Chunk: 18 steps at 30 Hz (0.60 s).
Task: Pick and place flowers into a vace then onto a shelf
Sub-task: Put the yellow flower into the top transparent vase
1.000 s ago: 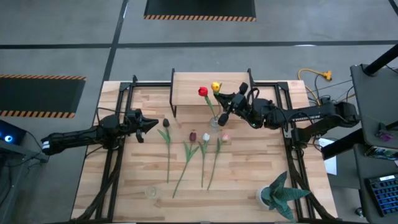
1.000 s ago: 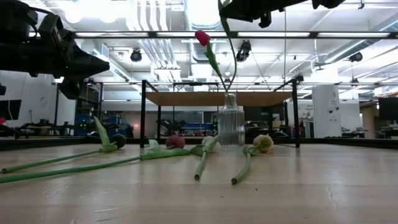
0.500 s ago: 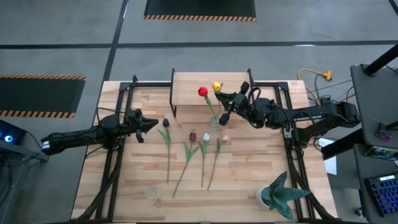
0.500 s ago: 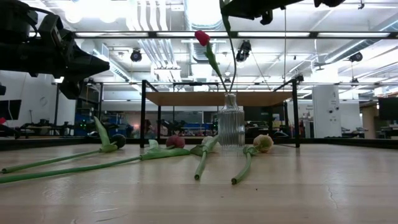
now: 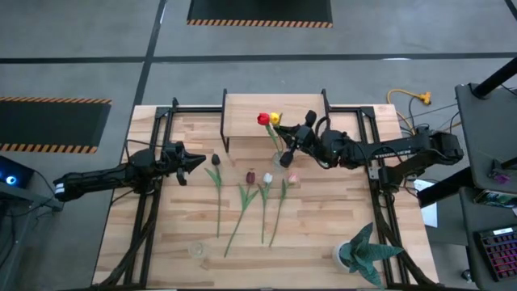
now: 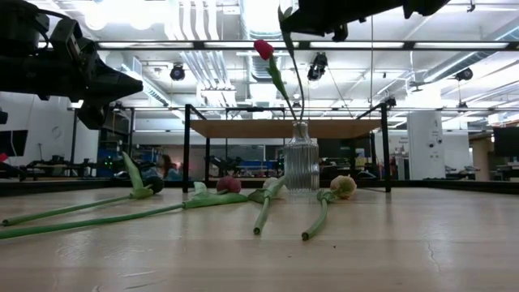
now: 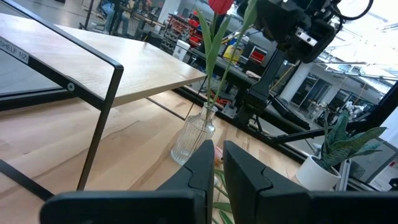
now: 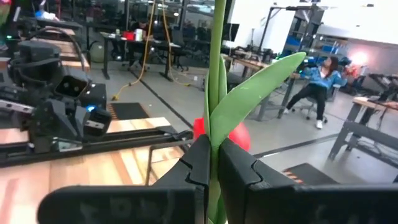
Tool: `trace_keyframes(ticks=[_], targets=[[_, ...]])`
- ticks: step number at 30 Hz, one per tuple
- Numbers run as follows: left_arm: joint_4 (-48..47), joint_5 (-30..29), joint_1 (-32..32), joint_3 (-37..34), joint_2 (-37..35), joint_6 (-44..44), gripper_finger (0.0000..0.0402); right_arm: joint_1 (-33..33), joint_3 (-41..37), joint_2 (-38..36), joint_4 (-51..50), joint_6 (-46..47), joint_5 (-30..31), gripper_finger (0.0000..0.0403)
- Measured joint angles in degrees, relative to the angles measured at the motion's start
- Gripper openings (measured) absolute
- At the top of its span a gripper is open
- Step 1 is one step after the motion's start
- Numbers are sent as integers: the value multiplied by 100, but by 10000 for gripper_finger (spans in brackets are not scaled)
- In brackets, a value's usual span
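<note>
1. A pale plank tabletop [image 5: 323, 218] is seen from above, with two dark robot arms reaching in, one from 9 o'clock and one from 3 o'clock.
2. The right gripper [image 5: 296, 139] hangs above a small clear ribbed glass vase [image 5: 279, 159], which stands just in front of the shelf, a little toward 12 o'clock of the table's middle.
3. Its jaws are pinched nearly closed around the thin green stem of a yellow-headed artificial tulip [image 5: 275, 120]; the right wrist view shows that stem [image 8: 216, 74] and a broad leaf rising upright between the two fingers.
4. A red-headed tulip [image 5: 263, 120] stands in the vase, its stem leaning, its head just beside the yellow one.
5. In the low view, the red tulip [image 6: 263, 49] tilts out of the vase [image 6: 300, 166], while the held stem runs from the gripper at the top edge down to the vase mouth.
6. The small raised light-wood shelf on thin black legs [image 5: 242, 109] sits at 12 o'clock on the table, directly behind the vase.
7. Four more tulips [image 5: 262, 198] lie flat on the table toward 6 o'clock of the vase, heads pointing toward the shelf: dark maroon, maroon, white, pink among them.
8. The left gripper [image 5: 196, 161] waits at 9 o'clock, well apart from the vase, its jaws almost together and holding nothing.
9. A spiky teal-green potted plant [image 5: 363, 252] stands near the 5 o'clock corner.
</note>
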Motion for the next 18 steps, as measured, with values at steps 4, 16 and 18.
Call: trace_keyframes(ticks=[4,16,18], targets=[[-2,0,0,0,0,0,17,0,0,200,-11,140,-391,12],[-2,0,0,0,0,0,17,0,-2,917,10,476,-647,12],[0,0,0,0,0,0,17,0,-2,1022,9,563,-650,12]])
